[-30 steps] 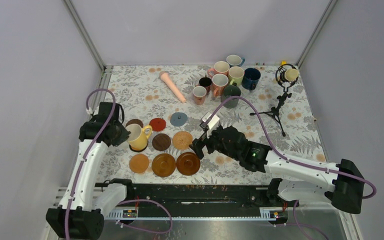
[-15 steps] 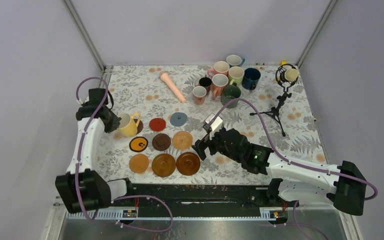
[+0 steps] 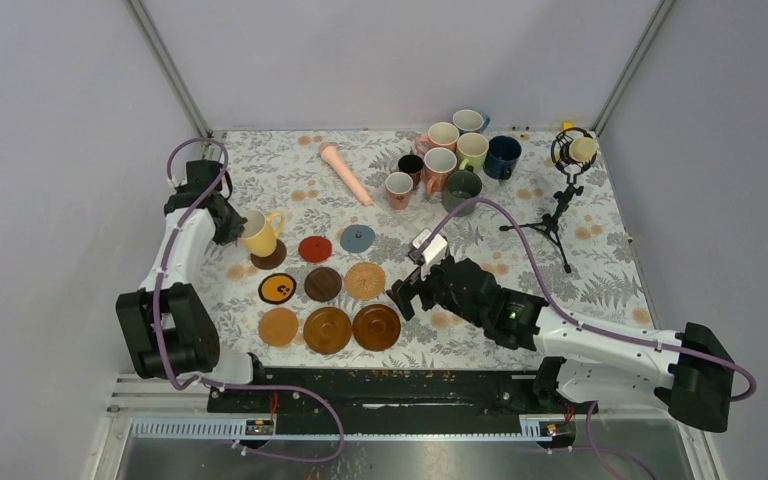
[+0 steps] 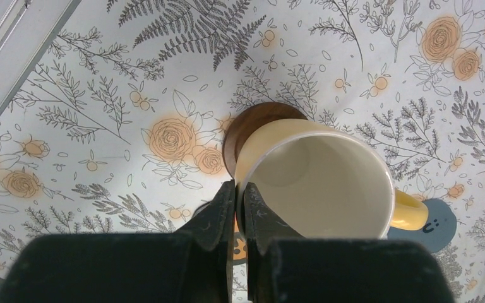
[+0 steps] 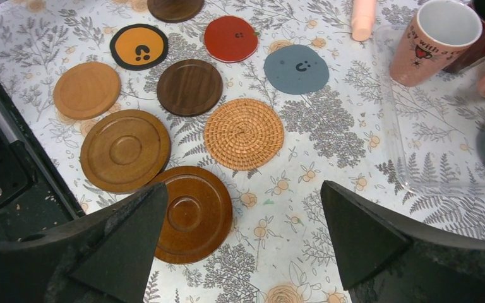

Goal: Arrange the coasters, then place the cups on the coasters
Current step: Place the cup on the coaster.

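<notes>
A yellow cup hangs tilted, its rim pinched between the shut fingers of my left gripper. Right under it, at the back left of the coaster grid, lies a dark brown coaster; whether they touch I cannot tell. Several more coasters lie in rows, among them a red one, a grey-blue one, a black one with a yellow face and a tan woven one. The other cups stand clustered at the back. My right gripper hovers open beside the tan woven coaster, holding nothing.
A long pink stick lies at the back centre. A black tripod microphone stands at the back right. A pink cup shows at the top right of the right wrist view.
My left arm carried the yellow cup off the black and yellow coaster, back and left, to the dark brown coaster. The right arm has barely moved.
</notes>
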